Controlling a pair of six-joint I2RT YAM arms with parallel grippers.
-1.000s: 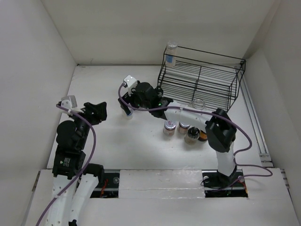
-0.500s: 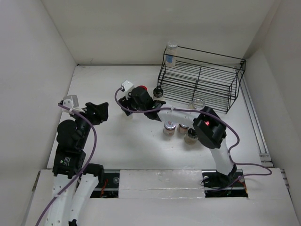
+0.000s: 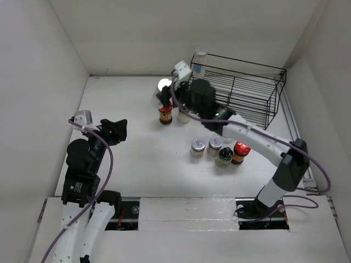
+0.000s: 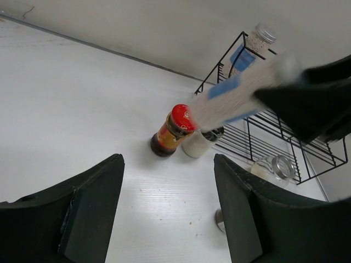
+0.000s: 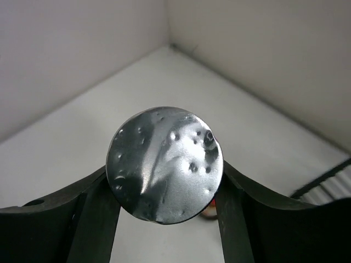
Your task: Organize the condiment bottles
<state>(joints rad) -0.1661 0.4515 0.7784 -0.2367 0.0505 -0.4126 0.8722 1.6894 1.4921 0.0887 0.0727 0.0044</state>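
Observation:
My right gripper [image 3: 171,93] is shut on a silver-lidded clear jar [image 5: 164,164] with a blue label and holds it in the air, just left of the black wire rack [image 3: 236,93]. Its lid [image 3: 163,85] faces the wrist camera. In the left wrist view the held jar [image 4: 241,90] is blurred. Under it stand a red-lidded dark brown bottle [image 3: 165,114] and a white black-capped jar [image 3: 184,115]. Several more bottles [image 3: 214,146] cluster mid-table. Another jar [image 3: 199,61] stands at the rack's top left corner. My left gripper [image 4: 169,164] is open over bare table.
White walls close in the table on three sides. A clear jar [image 4: 272,167] stands by the rack's front edge. The right arm [image 3: 258,139] stretches behind the cluster of bottles, past the rack's front.
My right gripper has shut on the silver-lidded jar and carried it up and back toward the rack, uncovering the red-lidded bottle. The left arm has not moved.

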